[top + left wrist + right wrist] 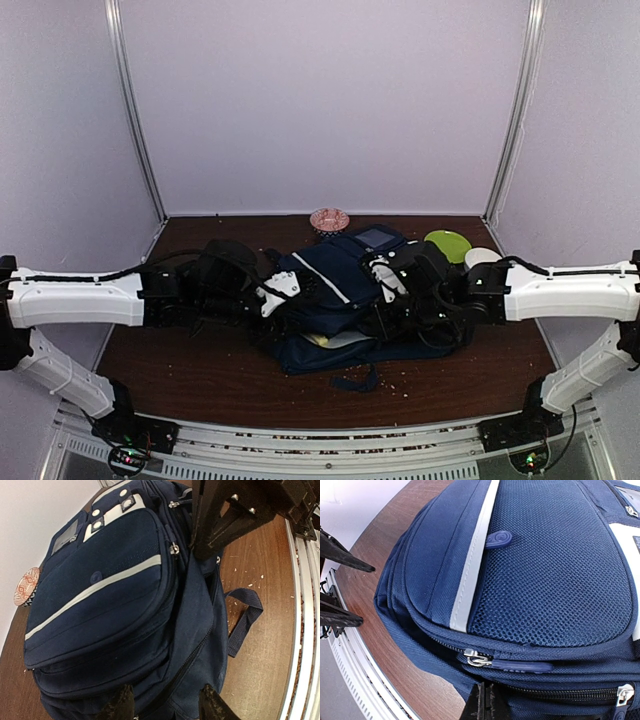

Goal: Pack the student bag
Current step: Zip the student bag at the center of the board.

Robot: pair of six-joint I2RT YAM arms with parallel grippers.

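Note:
The student bag (335, 300), navy with white stripes, lies in the middle of the table. It fills the left wrist view (110, 605) and the right wrist view (545, 580). My left gripper (283, 290) is open, its fingers (119, 707) spread over the bag's side next to a zip line, with its midpoint low in the left wrist view (165, 711). My right gripper (385, 282) is shut, pinched at the bag's fabric just below a silver zip slider (476, 658) with a blue pull, low in the right wrist view (487, 703). The right gripper also shows in the left wrist view (199, 550).
A pink patterned bowl (329, 219) lies behind the bag and shows in the left wrist view (26, 586). A green plate (447, 243) and a white object (482, 256) sit at the back right. A loose strap (245, 620) trails towards the metal front rail (306, 630). Crumbs dot the table.

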